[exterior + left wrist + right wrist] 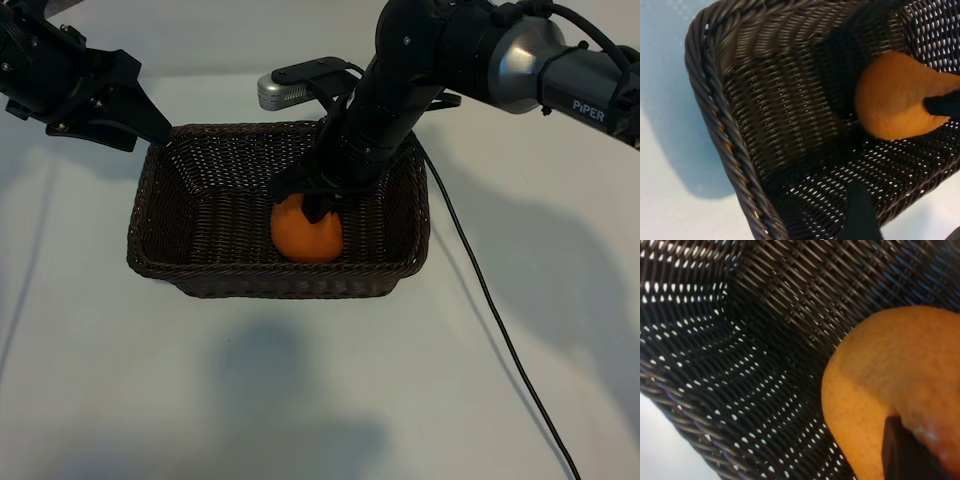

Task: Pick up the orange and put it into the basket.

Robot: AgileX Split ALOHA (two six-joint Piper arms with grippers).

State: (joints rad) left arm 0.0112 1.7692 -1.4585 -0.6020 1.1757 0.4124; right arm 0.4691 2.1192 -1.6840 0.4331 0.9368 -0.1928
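The orange [305,235] sits low inside the dark brown wicker basket [150,205], against its front wall. My right gripper [318,205] reaches down into the basket from the far right and is shut on the orange's top. In the right wrist view one black finger [905,455] presses on the orange [880,380], with the basket's weave [765,315] behind it. My left gripper [150,128] hovers open over the basket's far left corner, holding nothing. The left wrist view looks past one finger [860,215] at the basket rim [715,115] and the orange [895,100].
The basket stands mid-table on a white surface [300,400]. A black cable [490,300] trails from the right arm across the table to the front right. The right arm's silver wrist camera [285,92] hangs above the basket's far rim.
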